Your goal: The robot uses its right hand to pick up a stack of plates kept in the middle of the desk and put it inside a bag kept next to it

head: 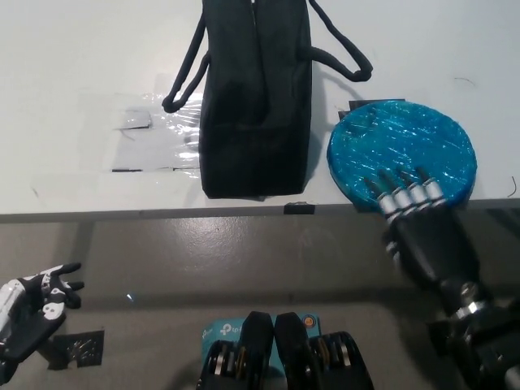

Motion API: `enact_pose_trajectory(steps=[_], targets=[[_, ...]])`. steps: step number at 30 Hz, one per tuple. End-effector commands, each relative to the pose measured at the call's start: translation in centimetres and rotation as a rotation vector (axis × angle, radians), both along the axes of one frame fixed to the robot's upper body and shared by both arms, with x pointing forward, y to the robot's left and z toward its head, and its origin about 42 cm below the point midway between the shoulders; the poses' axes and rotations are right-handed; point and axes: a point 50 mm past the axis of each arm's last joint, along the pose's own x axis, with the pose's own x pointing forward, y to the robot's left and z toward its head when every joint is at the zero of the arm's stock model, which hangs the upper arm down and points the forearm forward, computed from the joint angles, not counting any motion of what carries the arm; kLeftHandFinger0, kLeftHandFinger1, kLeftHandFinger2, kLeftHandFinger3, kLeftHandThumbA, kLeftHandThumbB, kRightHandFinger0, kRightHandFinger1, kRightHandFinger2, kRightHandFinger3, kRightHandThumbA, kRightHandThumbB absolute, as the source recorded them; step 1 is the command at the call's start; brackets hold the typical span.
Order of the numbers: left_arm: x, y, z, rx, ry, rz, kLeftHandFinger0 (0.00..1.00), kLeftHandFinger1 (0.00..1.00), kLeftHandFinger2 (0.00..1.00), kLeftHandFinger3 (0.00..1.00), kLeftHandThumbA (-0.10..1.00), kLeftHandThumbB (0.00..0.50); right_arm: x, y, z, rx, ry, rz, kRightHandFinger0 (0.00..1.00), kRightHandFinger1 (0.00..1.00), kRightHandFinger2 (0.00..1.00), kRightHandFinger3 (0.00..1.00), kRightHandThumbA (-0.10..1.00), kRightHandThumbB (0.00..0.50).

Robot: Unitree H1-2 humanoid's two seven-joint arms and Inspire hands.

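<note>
Grasp step, not lifted yet: right hand (416,221) open, fingertips on near edge of blue plate stack (401,156) at worktop (81,65) edge, right of black bag (256,97). Next: close, lift. Left hand (32,305) rests low-left, open.

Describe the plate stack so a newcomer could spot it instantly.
On the white desk, look right of the upright black bag, at the near edge. The plate stack lies flat there, the right hand over its near rim. It is the only round, glossy blue thing.
</note>
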Motion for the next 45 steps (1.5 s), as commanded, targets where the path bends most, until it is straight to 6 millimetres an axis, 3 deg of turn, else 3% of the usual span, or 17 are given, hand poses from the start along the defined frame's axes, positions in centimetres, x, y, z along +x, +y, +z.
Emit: enact_pose_trajectory(steps=[1, 2, 6, 9, 24, 25, 30, 32, 33, 35, 36, 37, 38, 39, 41, 43, 45], targets=[[0.0, 0.5, 1.1, 0.019, -0.048, -0.031, 0.66, 0.74, 0.82, 1.00, -0.10, 0.002, 1.1, -0.7, 1.9, 0.002, -0.025, -0.059, 1.00, 1.00, 1.00, 1.00, 0.27, 0.500], [-0.1, 0.6, 0.9, 0.019, -0.039, -0.030, 0.66, 0.74, 0.82, 1.00, -0.10, 0.006, 3.2, -2.8, 2.3, -0.006, -0.034, -0.123, 1.00, 1.00, 1.00, 1.00, 0.39, 0.500], [-0.1, 0.6, 0.8, 0.018, -0.026, -0.024, 0.67, 0.76, 0.83, 0.99, -0.10, 0.024, 3.9, -3.6, 1.6, -0.026, -0.018, -0.158, 1.00, 1.00, 1.00, 1.00, 0.43, 0.500], [-0.1, 0.6, 0.9, 0.018, -0.034, -0.040, 0.67, 0.75, 0.83, 0.99, -0.10, 0.004, 4.7, -4.1, 0.8, -0.046, -0.015, -0.201, 1.00, 1.00, 1.00, 1.00, 0.44, 0.500], [-0.3, 0.4, 0.7, 0.018, -0.022, -0.047, 0.68, 0.75, 0.84, 0.99, -0.10, 0.003, 4.4, -3.7, -1.2, -0.042, 0.015, -0.242, 1.00, 1.00, 1.00, 1.00, 0.46, 0.500], [-0.2, 0.4, 0.6, 0.013, -0.025, -0.052, 0.68, 0.76, 0.84, 0.99, -0.10, 0.000, 4.4, -3.8, -1.1, -0.042, 0.009, -0.243, 1.00, 1.00, 1.00, 1.00, 0.46, 0.480], [-0.8, 0.5, 0.3, 0.013, -0.009, -0.044, 0.69, 0.76, 0.84, 1.00, -0.10, 0.000, 4.1, -4.1, -0.4, -0.014, -0.080, -0.227, 1.00, 1.00, 1.00, 1.00, 0.46, 0.278], [-0.8, 0.5, 0.3, 0.001, -0.007, -0.041, 0.70, 0.77, 0.84, 0.98, -0.10, 0.000, 4.2, -4.3, 0.4, -0.025, -0.111, -0.215, 1.00, 1.00, 1.00, 1.00, 0.41, 0.214], [-0.8, 0.4, 0.3, -0.005, -0.012, -0.042, 0.69, 0.76, 0.81, 0.96, -0.10, 0.000, 4.2, -4.5, 1.1, -0.017, -0.132, -0.202, 1.00, 1.00, 1.00, 1.00, 0.31, 0.186], [-0.8, 0.5, 0.2, -0.005, -0.011, -0.044, 0.68, 0.75, 0.81, 0.96, -0.10, 0.000, 4.1, -4.7, 1.9, -0.017, -0.157, -0.192, 1.00, 1.00, 1.00, 1.00, 0.22, 0.161], [-0.9, 0.5, 0.1, -0.005, -0.009, -0.043, 0.67, 0.74, 0.80, 0.95, -0.10, 0.000, 4.0, -4.8, 2.2, -0.013, -0.163, -0.187, 1.00, 1.00, 1.00, 1.00, 0.12, 0.162], [-0.9, 0.5, 0.1, -0.005, -0.008, -0.043, 0.67, 0.74, 0.80, 0.95, -0.10, 0.000, 3.9, -4.8, 2.4, -0.010, -0.165, -0.185, 1.00, 1.00, 1.00, 1.00, 0.11, 0.161], [-0.9, 0.4, 0.1, -0.004, -0.005, -0.040, 0.72, 0.76, 0.82, 0.97, -0.10, 0.000, 3.7, -4.8, 3.3, 0.015, -0.170, -0.166, 1.00, 1.00, 1.00, 1.00, -0.07, 0.144], [-0.9, 0.4, 0.1, -0.002, -0.004, -0.039, 0.74, 0.77, 0.82, 0.97, -0.10, 0.000, 3.6, -4.9, 3.9, 0.020, -0.176, -0.156, 1.00, 1.00, 1.00, 1.00, -0.10, 0.139], [-1.0, 0.4, 0.1, 0.006, 0.002, -0.029, 0.75, 0.77, 0.82, 0.95, -0.10, 0.038, 3.3, -4.8, 4.6, 0.008, -0.166, -0.149, 1.00, 1.00, 1.00, 1.00, -0.10, 0.140], [-1.1, 0.4, 0.1, 0.005, 0.002, -0.029, 0.76, 0.77, 0.82, 0.95, -0.10, 0.134, 2.9, -4.7, 5.3, 0.005, -0.159, -0.136, 1.00, 1.00, 1.00, 1.00, -0.10, 0.178], [-1.2, 0.4, 0.1, 0.007, -0.002, -0.026, 0.74, 0.76, 0.81, 0.92, -0.10, 0.212, 2.4, -4.5, 5.9, -0.004, -0.147, -0.129, 1.00, 1.00, 1.00, 1.00, -0.10, 0.157]])
